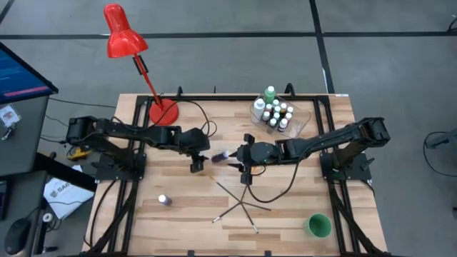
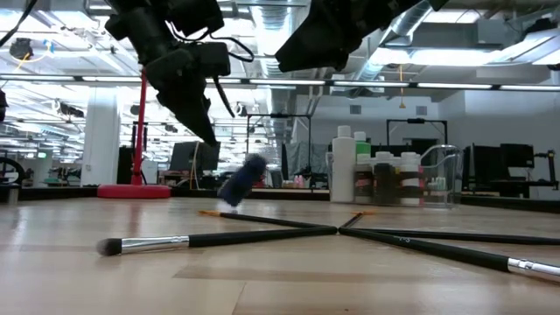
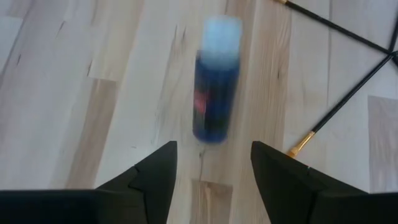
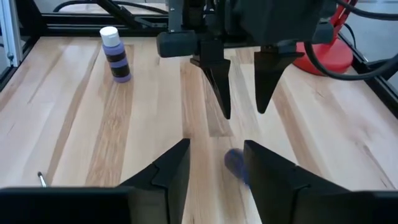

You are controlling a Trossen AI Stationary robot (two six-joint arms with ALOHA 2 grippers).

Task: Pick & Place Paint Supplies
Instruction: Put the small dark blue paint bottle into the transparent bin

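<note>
Spanning the scene, the wooden table [image 1: 178, 214] carries both arms at its centre. Left gripper [image 1: 198, 163]: fingers apart, holding nothing, above the table just left of centre. Right gripper [image 1: 240, 158]: fingers apart, holding nothing, facing the left one. Clear tub [image 1: 303, 120], at the back just right of centre, holds several small bottles [image 1: 274, 114]. Crossed paintbrushes [image 1: 243, 203] lie near centre. Blue bottle [image 1: 220, 155], blurred and tilted, sits between the grippers, gripped by neither. Purple bottle [image 1: 164, 200] stands upright, near left.

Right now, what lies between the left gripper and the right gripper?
A small blue paint bottle, blurred, seen in the high view between the open left gripper and open right gripper.
</note>
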